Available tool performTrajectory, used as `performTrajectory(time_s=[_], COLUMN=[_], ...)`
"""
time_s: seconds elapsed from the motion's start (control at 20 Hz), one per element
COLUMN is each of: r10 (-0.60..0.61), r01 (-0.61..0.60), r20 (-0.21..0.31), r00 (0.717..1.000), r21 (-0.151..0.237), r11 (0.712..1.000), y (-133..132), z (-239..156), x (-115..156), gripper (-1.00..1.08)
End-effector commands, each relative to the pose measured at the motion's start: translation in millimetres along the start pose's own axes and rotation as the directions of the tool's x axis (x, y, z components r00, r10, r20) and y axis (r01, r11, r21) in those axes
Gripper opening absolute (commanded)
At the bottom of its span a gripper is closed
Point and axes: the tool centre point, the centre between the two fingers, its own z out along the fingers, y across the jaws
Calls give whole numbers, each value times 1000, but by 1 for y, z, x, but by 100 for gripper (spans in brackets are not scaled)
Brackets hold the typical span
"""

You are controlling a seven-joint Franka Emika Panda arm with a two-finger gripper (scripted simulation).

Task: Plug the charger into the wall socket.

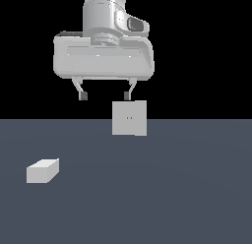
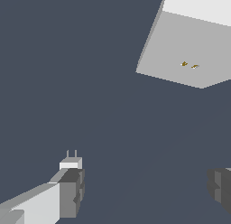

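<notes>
The charger (image 1: 43, 170) is a small light-grey block lying on the dark floor at the exterior view's left. In the wrist view the charger (image 2: 71, 163) shows two thin prongs and is partly hidden behind one finger (image 2: 67, 193). The wall socket (image 1: 129, 118) is an upright grey square plate with two orange-brown dots, standing near the middle; the wrist view shows the socket (image 2: 189, 51) too. My gripper (image 1: 105, 95) hangs open well above the floor, just above and to the left of the socket, with nothing between its fingers. In the wrist view the gripper (image 2: 144, 189) is empty.
A flat dark blue-grey floor (image 1: 162, 189) spreads under everything, with a black background behind it. No other objects are in view.
</notes>
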Motion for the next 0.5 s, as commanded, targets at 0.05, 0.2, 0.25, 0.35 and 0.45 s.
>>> performTrajectory(time_s=[0.05,0.2,0.25,0.35,0.45], r10=[-3,-5,-6,-8,-9], r01=[3,6,6,8,9], r20=[-28,-54,-62,-79,-94], r00=[1000,999,998,997,996], r21=[1,2,2,2,2], r11=[1000,1000,1000,1000,1000], y=[-17,-33,-38,-48,-57], z=[13,25,29,38,46], x=[-12,-23,-26,-33,-38], gripper=[100,100,100,100,100])
